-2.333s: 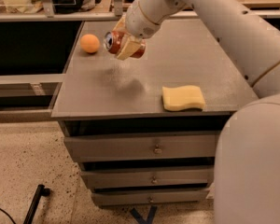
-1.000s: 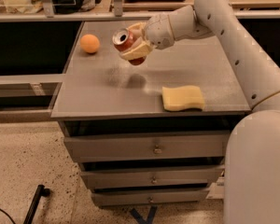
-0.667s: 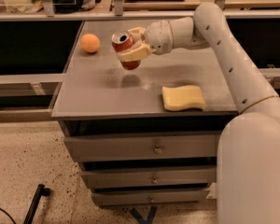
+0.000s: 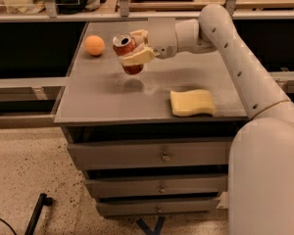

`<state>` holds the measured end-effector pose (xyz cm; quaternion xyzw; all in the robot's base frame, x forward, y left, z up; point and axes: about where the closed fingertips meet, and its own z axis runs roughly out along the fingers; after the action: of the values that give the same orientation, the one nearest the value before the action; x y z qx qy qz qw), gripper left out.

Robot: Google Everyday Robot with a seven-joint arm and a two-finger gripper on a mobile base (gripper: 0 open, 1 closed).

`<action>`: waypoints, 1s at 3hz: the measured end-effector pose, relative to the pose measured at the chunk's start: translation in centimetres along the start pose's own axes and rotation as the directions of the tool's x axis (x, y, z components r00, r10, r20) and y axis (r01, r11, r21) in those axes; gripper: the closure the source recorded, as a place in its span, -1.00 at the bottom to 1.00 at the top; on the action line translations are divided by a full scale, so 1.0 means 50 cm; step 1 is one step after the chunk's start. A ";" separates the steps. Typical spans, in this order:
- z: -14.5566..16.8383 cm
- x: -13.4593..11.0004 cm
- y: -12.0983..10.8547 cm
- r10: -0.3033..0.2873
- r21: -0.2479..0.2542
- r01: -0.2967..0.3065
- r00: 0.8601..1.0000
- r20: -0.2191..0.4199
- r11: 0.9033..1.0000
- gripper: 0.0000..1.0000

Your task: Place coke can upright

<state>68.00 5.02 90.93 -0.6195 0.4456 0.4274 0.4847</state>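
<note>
My gripper (image 4: 131, 47) is out over the left-middle of the grey rectangular table top (image 4: 103, 99), at the end of my white arm (image 4: 235, 62), which reaches in from the right. Its cream fingers (image 4: 137, 58) pinch the small red metal coke can (image 4: 124, 45) across the body, one finger in front and one behind. The can is in the air, base just off the surface with its shadow right beneath, silver top tipped up and to the left, so it is tilted, not upright. A round orange ball (image 4: 94, 45) sits left of the can, near the table's left edge and apart from it. A yellow rectangular sponge (image 4: 192, 102) lies front right, close to the front edge and well apart from the can. The surface under the can and out to the front-left corner is bare grey, as is the strip between can and sponge. Grey metal drawers (image 4: 161, 155) are stacked below the front edge. There is speckled floor (image 4: 24, 170) to the left.
</note>
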 end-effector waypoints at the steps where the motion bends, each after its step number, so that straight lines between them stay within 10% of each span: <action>1: 0.014 0.003 0.015 0.037 -0.005 -0.037 0.999 0.005 0.999 1.00; 3: 0.032 0.025 0.043 0.114 -0.027 -0.112 0.987 0.114 0.993 0.65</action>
<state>66.05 6.14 89.01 -0.5724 0.4468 0.4940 0.4782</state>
